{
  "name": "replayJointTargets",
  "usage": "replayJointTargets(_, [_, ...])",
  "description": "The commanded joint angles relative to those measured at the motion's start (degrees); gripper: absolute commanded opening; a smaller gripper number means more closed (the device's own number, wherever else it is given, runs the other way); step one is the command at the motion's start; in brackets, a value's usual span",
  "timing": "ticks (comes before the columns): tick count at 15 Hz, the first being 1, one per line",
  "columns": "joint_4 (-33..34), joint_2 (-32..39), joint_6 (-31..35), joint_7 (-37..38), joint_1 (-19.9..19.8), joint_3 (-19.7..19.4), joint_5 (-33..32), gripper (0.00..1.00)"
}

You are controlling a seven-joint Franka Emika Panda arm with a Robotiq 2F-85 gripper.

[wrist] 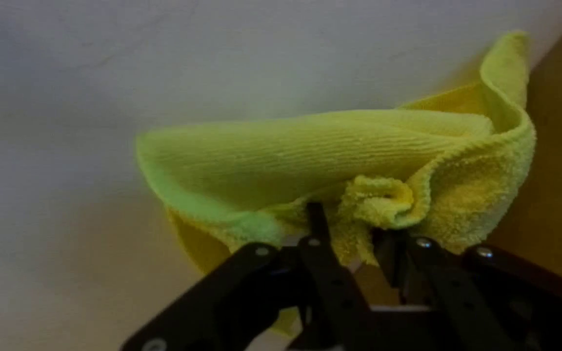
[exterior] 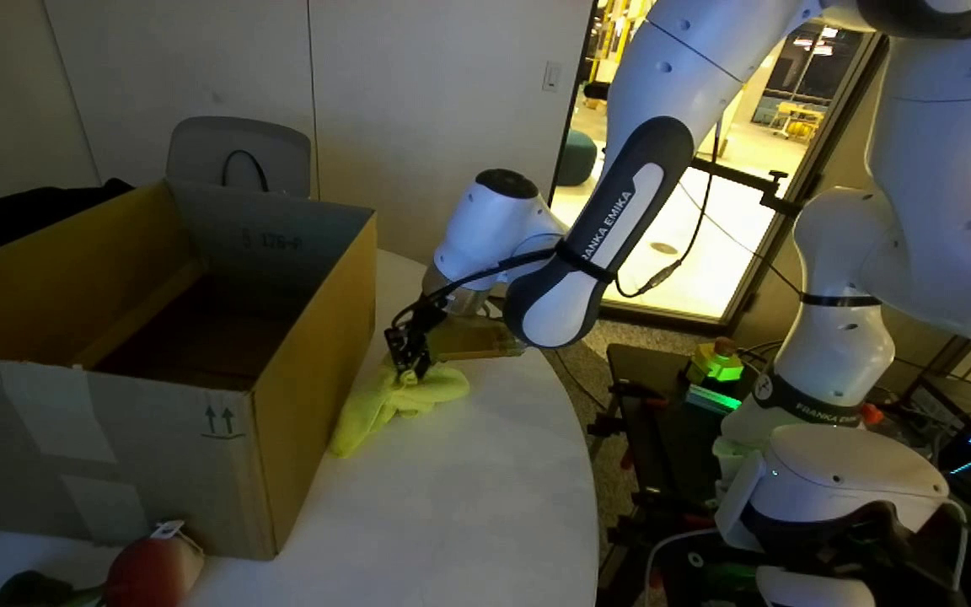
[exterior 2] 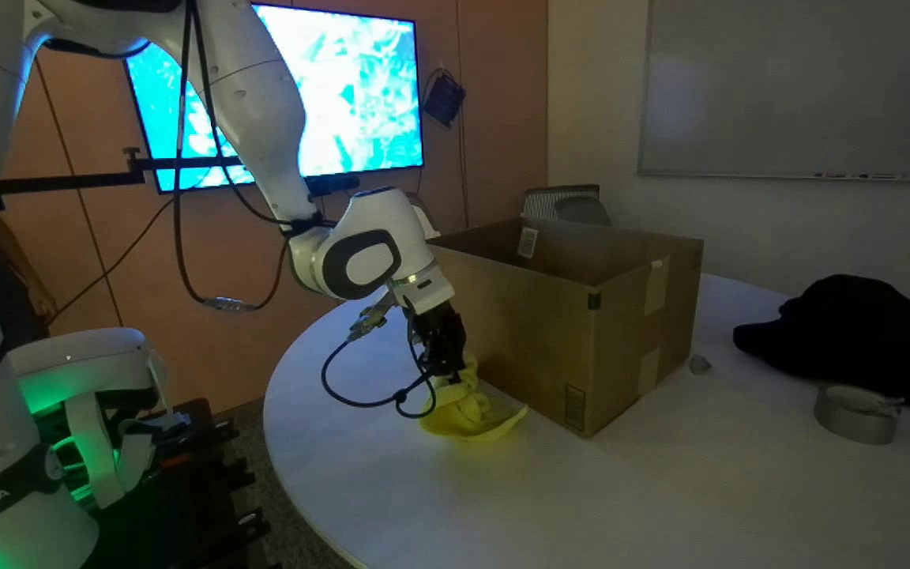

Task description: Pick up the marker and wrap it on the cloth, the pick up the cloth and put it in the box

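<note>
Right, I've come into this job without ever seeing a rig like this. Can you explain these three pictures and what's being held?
The machine is one white robot arm ending in a black gripper. Two pictures are taken from outside the robot; the close-up is taken from its wrist. The gripper looks closed on a bunched part of the yellow cloth; the cloth's lower edge touches the white table. Close beside the cloth stands an open-topped cardboard box. An exterior view also shows a grey roll and dark fabric on the table. The marker can't be seen; it may be inside the cloth.
</note>
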Motion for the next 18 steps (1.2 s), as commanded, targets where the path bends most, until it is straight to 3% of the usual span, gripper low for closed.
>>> replayJointTargets(1, [-0.7, -1.7, -0.6, -4.2, 1.6, -2.0, 1.0, 0.63])
replayJointTargets(6, [-2.3, -6.5, -2.7, -11.7, 1.9, -3.5, -0.8, 0.99])
replayJointTargets(10, [-2.2, -10.5, -7.5, -15.1, 2.6, -5.7, -5.2, 1.00])
replayJointTargets(13, [-1.7, -13.3, -12.2, -19.8, 1.2, -4.2, -8.4, 1.00])
replayJointTargets(18, [1.3, -16.2, -25.1, -30.2, -6.3, 5.0, -13.2, 1.00])
